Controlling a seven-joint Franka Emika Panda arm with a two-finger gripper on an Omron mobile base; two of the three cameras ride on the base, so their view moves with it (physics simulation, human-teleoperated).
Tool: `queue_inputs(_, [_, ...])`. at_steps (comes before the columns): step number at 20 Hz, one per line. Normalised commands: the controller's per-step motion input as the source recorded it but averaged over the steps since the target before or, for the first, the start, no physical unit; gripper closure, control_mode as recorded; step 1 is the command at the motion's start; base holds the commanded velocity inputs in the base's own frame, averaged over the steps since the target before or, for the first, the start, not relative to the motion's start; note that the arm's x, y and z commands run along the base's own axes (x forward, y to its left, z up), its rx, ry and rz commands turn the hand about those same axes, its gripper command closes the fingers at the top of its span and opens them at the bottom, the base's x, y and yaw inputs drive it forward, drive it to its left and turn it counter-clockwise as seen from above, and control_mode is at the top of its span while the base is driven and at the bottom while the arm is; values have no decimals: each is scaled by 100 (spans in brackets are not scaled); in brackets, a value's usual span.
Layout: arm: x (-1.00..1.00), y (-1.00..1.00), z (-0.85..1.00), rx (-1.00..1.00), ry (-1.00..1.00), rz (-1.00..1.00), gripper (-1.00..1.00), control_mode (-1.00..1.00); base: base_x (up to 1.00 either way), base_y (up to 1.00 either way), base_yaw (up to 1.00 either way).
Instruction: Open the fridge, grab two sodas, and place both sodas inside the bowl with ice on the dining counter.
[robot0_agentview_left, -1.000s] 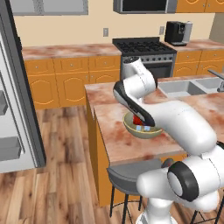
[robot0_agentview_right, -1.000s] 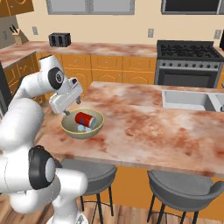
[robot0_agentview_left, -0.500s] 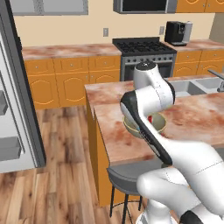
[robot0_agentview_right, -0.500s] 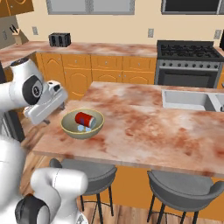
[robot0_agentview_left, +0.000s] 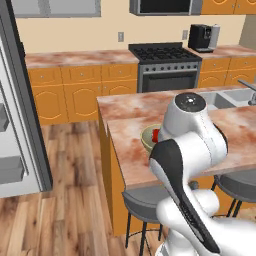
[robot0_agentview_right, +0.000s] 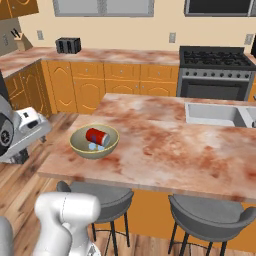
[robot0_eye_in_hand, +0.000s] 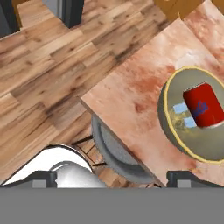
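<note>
A red soda can (robot0_agentview_right: 97, 136) lies on its side in the olive-tan bowl (robot0_agentview_right: 80, 148), on pale ice cubes (robot0_agentview_right: 95, 147). The bowl stands near the left end of the pink marbled dining counter (robot0_agentview_right: 160, 150). In the hand view my gripper (robot0_eye_in_hand: 112, 179) is open and empty, its fingertips (robot0_eye_in_hand: 43, 179) far apart. It hangs over the floor and a stool just off the counter's edge, with the bowl (robot0_eye_in_hand: 170, 131) and can (robot0_eye_in_hand: 202, 105) to the right. In the left base view my arm hides most of the bowl (robot0_agentview_left: 148, 138). The fridge (robot0_agentview_left: 12, 150) stands open at the far left.
Grey stools (robot0_agentview_right: 195, 217) stand under the dining counter's near edge, one of them (robot0_eye_in_hand: 116, 155) right below my hand. A sink (robot0_agentview_right: 212, 114) is set into the counter's far right. The stove (robot0_agentview_left: 162, 70) and orange wall cabinets (robot0_agentview_left: 80, 90) line the back, across the wooden floor (robot0_agentview_left: 70, 165).
My arm has swung back from over the bowl, off the counter's left edge, with the gripper open. The red can stays in the bowl.
</note>
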Motion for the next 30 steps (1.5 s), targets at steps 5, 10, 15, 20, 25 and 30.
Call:
queue_inputs(5, [-100, -8, 6, 25, -6, -30, -100, -100, 0, 0, 0])
queue_inputs(10, [-80, -23, -3, 6, -9, -21, -100, -100, 0, 0, 0])
queue_inputs(15, [-37, -14, -3, 0, -5, -13, -100, -100, 0, 0, 0])
queue_inputs(20, [0, 0, 0, 0, 0, 0, -100, -100, 0, 0, 0])
queue_inputs(25, [-5, 6, -3, -1, 0, 0, -100, 100, -32, 42, 1])
queue_inputs(30, [0, 0, 0, 0, 0, 0, -100, 100, -64, 99, 16])
